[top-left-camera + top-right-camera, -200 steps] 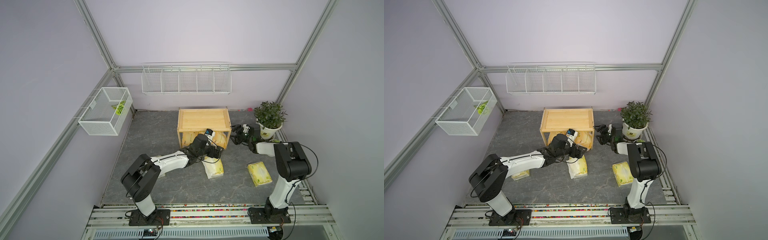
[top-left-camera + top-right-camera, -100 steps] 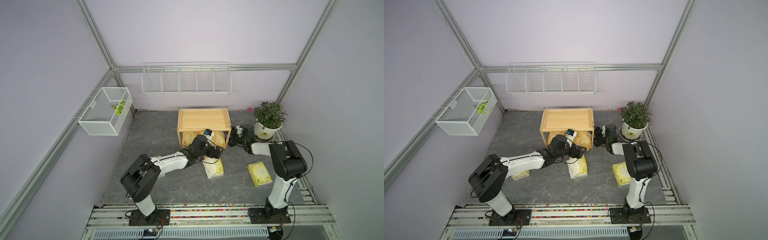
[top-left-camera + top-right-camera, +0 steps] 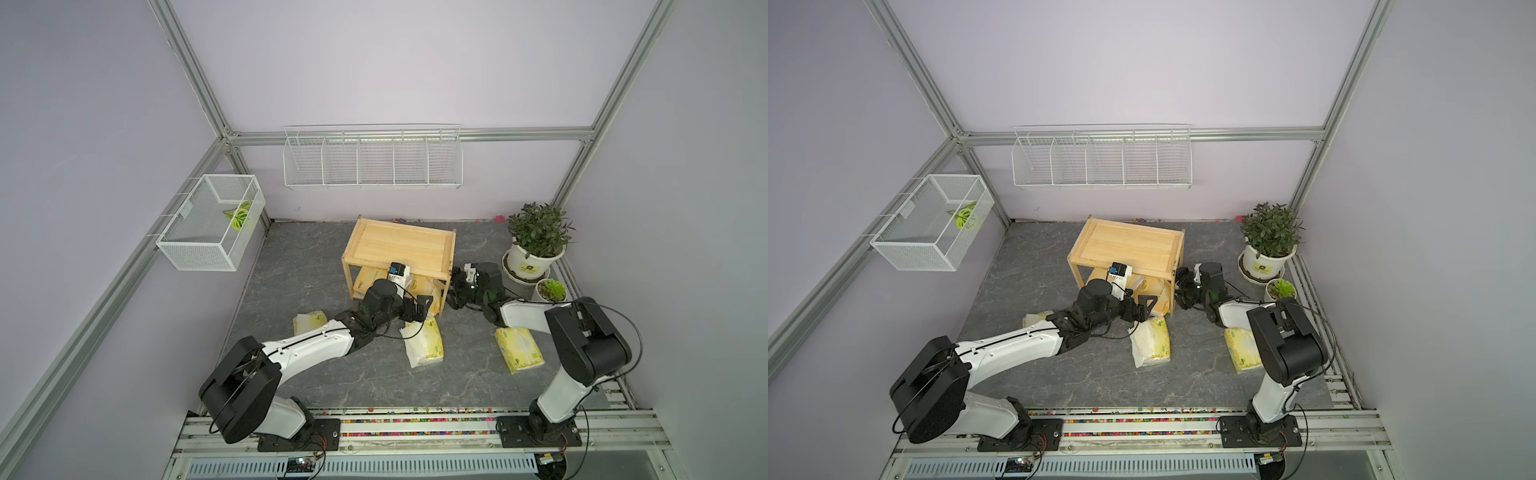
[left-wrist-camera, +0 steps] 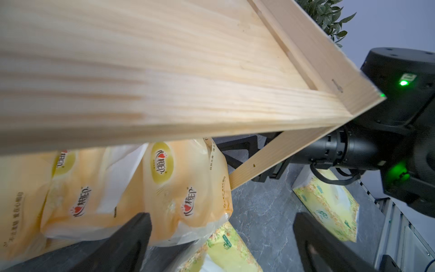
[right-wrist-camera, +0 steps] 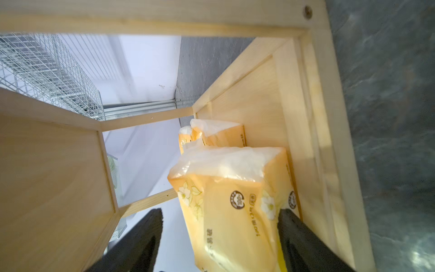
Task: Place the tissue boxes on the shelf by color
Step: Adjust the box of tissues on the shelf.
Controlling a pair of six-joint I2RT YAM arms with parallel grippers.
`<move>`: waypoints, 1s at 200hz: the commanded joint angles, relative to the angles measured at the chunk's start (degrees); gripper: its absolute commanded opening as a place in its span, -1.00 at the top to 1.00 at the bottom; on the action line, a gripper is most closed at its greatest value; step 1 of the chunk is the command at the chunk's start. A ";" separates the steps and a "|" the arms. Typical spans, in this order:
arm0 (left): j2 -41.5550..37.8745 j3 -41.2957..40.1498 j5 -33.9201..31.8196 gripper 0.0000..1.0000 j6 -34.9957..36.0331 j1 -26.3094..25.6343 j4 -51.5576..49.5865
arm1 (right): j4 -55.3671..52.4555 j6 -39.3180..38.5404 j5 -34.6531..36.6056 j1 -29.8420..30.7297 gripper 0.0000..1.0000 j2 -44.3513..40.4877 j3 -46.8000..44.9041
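Orange tissue pack point(image 5: 235, 226) sits loose between wide jaws of our right pincer point(image 5: 220, 212); looks soft, slippery, so we'd squeeze its middle.

You're looking at 3 orange tissue packs point(image 4: 186, 188), 3 pale green tissue packs point(image 3: 424, 345), 1 wooden shelf point(image 3: 401, 249), 2 potted plants point(image 3: 536, 232), 1 wire rack point(image 3: 374, 162) and 1 mesh basket point(image 3: 199, 249).

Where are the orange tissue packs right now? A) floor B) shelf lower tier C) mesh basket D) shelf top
B: the orange packs sit under the top board of the shelf, on its lower tier.
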 commanded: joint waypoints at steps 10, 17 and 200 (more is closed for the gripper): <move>0.99 -1.82 -0.42 -1.00 -2.19 -0.18 1.44 | -3.04 -2.90 1.41 -1.40 -0.63 -0.16 1.13; 1.18 -2.09 -0.14 -1.00 -2.67 -0.16 1.82 | -3.32 -3.19 1.56 -1.53 -0.63 0.03 1.30; 15.89 3.87 6.56 -1.00 -7.10 -1.12 13.33 | 3.12 2.34 -2.11 -5.40 -0.58 3.92 6.31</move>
